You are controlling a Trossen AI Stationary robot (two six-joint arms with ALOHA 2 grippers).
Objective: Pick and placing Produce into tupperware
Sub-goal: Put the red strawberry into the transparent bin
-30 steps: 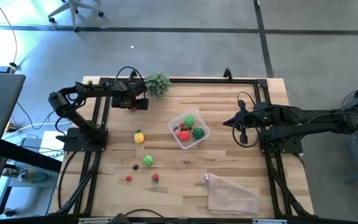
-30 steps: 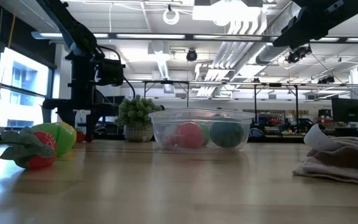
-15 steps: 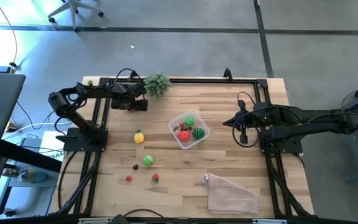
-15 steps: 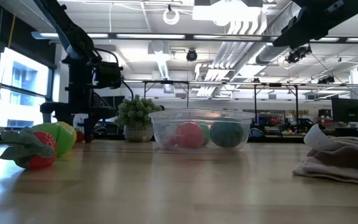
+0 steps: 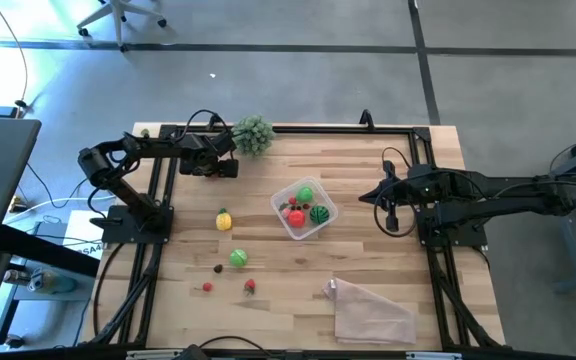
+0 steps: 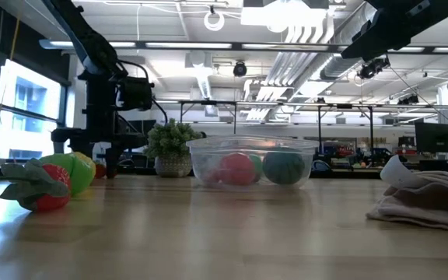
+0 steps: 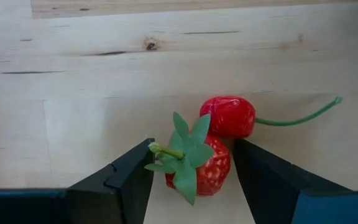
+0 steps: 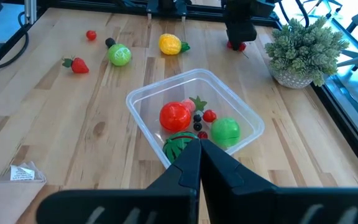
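A: Where is the left gripper [image 7: 191, 171]?

B: At the table's [image 5: 388, 250] far left part, beside the leafy plant [image 5: 253, 133]. Its wrist view shows a strawberry [image 7: 199, 169] sitting between the two fingers [image 7: 124, 177], leaf cap toward the camera.

A: Clenched on it?

B: The fingers flank it closely, one on each side, but a sliver of gap shows at both sides, so I'd call the jaws parted around the berry rather than gripping it. Whether it is lifted off the wood I can't tell from that angle.

A: Anything else there?

B: A cherry [image 7: 229, 116] with a long green stem lies touching the strawberry on its far side, just beyond the fingertips.

A: And the tub?

B: The tub [image 5: 304, 208] sits mid-table, well apart from the left gripper. Inside it are a red tomato [image 8: 176, 116], a green ball [image 8: 225, 130], a striped melon [image 8: 176, 145] and a few small dark berries.

A: What remains loose?

B: A pineapple [image 5: 224, 220], a lime [image 5: 238, 258], another strawberry [image 5: 250, 286] and two tiny fruits near the front left. A folded cloth [image 5: 371, 311] lies at the front right.

A: The right gripper [image 8: 199, 152]?

B: Pinched fully together, empty, held above the table's right side, facing the tub.
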